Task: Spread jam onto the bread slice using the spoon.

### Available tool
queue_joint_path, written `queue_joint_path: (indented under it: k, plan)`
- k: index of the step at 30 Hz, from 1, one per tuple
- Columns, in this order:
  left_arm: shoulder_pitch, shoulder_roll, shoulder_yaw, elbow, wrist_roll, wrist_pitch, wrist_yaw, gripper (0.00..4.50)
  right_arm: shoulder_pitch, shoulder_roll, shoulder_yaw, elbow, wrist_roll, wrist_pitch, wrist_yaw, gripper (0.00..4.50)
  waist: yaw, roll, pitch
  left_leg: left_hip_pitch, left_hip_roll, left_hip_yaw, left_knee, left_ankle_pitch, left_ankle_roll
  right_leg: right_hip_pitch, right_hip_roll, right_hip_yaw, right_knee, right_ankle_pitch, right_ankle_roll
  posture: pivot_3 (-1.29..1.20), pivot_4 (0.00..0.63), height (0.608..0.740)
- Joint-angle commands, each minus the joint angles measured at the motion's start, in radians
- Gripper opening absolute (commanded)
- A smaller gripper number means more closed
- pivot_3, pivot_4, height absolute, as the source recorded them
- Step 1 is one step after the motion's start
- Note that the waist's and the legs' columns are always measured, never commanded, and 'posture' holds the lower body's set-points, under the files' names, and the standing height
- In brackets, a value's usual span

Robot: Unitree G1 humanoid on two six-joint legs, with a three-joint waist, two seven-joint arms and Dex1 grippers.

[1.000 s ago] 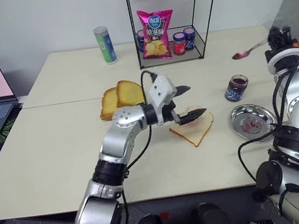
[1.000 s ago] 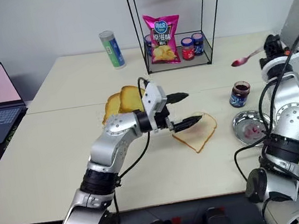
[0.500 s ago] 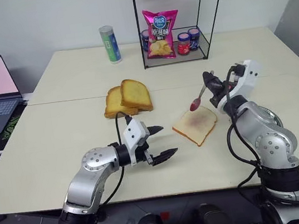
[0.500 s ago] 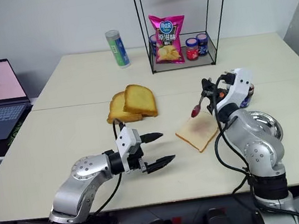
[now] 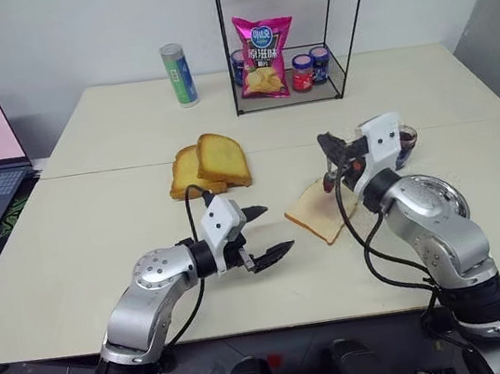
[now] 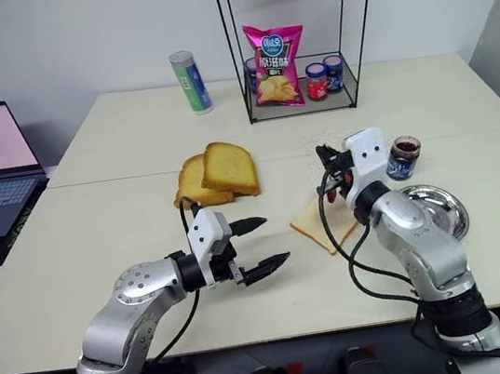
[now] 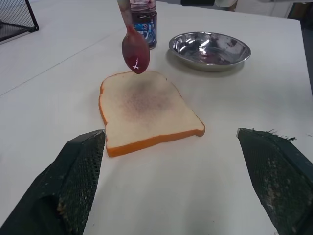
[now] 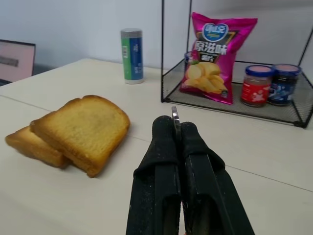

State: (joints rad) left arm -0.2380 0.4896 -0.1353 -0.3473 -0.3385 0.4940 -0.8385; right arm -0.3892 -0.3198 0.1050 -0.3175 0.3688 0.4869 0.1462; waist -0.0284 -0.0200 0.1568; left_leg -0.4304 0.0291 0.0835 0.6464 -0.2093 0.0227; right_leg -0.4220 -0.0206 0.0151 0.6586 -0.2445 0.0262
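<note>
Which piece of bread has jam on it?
The single bread slice lying alone below the spoon. Its pale face has a reddish smear, while the two stacked toast slices further along the table are plain golden.

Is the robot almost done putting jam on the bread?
Not yet. The bread slice has only a faint reddish smear in its middle, so one pass looks done. Right now the right gripper is shut on the spoon, whose bowl carries jam and hangs over the slice's far edge. Still left: wiping that jam across the pale face. The left gripper waits open nearby.
</note>
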Motion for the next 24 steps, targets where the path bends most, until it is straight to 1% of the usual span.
queue_joint_path:
  k: [1,8,14,24]
  plan:
    - [0.02,0.039,0.016,-0.069,-0.032,-0.008,-0.031,4.5,0.006,0.011,-0.004,-0.045,-0.022,-0.021,0.032,0.04,0.0,0.0,0.0,0.0,0.0,0.0,0.0,0.0,0.0,0.0,0.0,0.0,0.0,0.0,0.0,0.0,0.15,0.74]
    - [0.019,0.064,0.037,-0.059,-0.05,-0.02,-0.043,4.5,0.013,0.026,0.005,-0.06,-0.055,-0.017,0.07,0.04,0.0,0.0,0.0,0.0,0.0,0.0,0.0,0.0,0.0,0.0,0.0,0.0,0.0,0.0,-0.001,0.0,0.15,0.74]
    - [0.003,0.05,0.035,-0.059,-0.056,-0.019,-0.031,4.5,0.012,0.033,0.016,-0.071,-0.084,-0.015,0.094,0.04,0.0,0.0,0.0,0.0,0.0,0.0,0.0,0.0,0.0,0.0,0.0,0.0,0.0,0.0,-0.001,0.0,0.15,0.74]
    - [-0.014,0.054,0.032,-0.046,-0.057,-0.024,-0.028,4.5,0.014,0.034,0.011,-0.079,-0.104,-0.014,0.119,0.04,0.0,0.0,0.0,0.0,0.0,0.0,0.0,0.0,0.0,0.0,0.0,0.0,0.0,0.0,-0.001,0.0,0.15,0.74]
